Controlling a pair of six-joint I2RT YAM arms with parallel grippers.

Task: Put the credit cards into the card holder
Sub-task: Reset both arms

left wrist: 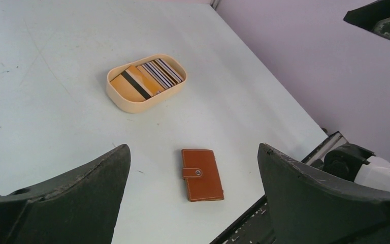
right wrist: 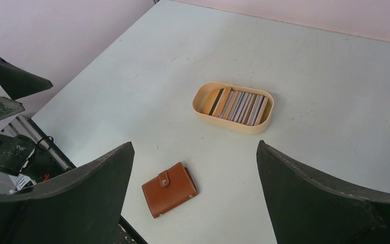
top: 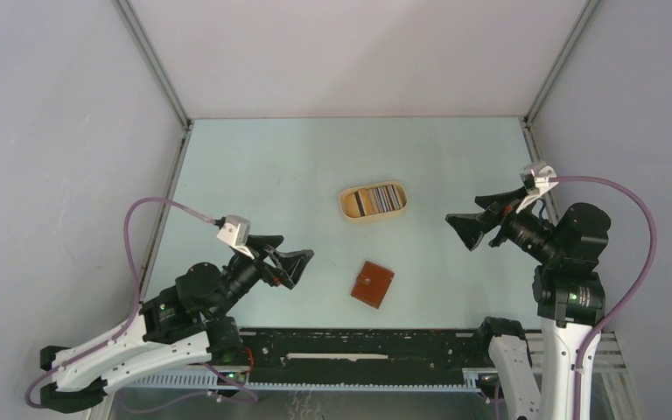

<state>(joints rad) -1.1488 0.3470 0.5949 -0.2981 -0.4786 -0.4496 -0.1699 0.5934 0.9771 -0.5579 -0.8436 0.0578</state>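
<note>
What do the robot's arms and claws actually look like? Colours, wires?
The left arm and right arm have white shells low down, black joints above. The left gripper and right gripper each carry two dark, wedge-shaped fingers. A mauve cable loops to a small pale box on each wrist.

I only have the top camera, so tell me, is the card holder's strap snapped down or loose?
Observer: Left wrist view: the strap lies flat across the closed card holder, snap on it, apparently fastened.
Operator: Are the cards lying flat?
Observer: No, the credit cards stand on edge, leaning in a row in the tan tray.
Operator: Hands empty?
Observer: Yes, wrist views show the left hand and right hand open, nothing between fingers.
</note>
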